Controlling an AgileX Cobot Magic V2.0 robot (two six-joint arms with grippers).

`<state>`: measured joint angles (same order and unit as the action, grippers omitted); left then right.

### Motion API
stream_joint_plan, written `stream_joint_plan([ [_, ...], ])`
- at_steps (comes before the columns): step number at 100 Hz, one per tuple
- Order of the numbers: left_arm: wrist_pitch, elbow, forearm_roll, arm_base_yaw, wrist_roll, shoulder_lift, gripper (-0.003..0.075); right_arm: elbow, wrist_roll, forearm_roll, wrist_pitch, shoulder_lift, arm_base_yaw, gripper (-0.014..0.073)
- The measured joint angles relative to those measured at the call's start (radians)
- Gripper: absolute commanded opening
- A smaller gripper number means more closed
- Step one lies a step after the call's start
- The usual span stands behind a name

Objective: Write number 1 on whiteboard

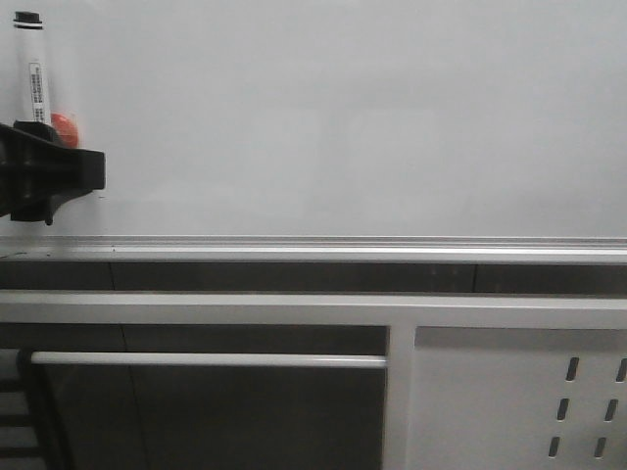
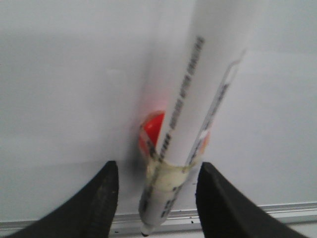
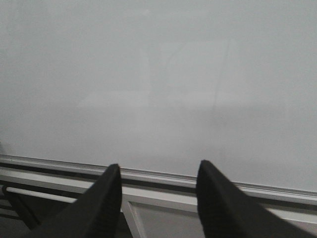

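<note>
The whiteboard [image 1: 343, 117] is standing blank ahead, no number 1 drawn yet. The marker [image 2: 190, 114] is sitting between the left gripper [image 2: 156, 196] fingers, which are apart, touching nothing. The right gripper [image 3: 156, 198] is hanging open. Best: centre on the barrel, clamp firmly.

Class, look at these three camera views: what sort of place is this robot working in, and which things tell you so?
Probably a lab or workshop test stand: a large blank whiteboard with an aluminium rail, a white perforated metal panel below, and a marker pen between the left gripper fingers.
</note>
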<state>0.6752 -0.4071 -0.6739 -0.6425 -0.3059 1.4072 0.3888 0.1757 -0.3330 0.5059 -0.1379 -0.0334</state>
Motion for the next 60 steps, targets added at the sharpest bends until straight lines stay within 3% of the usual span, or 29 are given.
stream_joint_plan([
  [23,-0.013,-0.012,0.002,0.025,0.024,0.043,0.0304,0.0,0.0,0.0,0.001,0.0,0.0,0.0316],
  [52,-0.054,-0.035,0.01,0.045,0.026,0.049,-0.0014,0.0,0.0,-0.002,0.001,0.0,0.0,0.0316],
  [60,-0.058,-0.035,0.044,0.048,0.026,0.049,-0.0018,0.0,0.0,-0.003,0.001,0.0,0.0,0.0316],
])
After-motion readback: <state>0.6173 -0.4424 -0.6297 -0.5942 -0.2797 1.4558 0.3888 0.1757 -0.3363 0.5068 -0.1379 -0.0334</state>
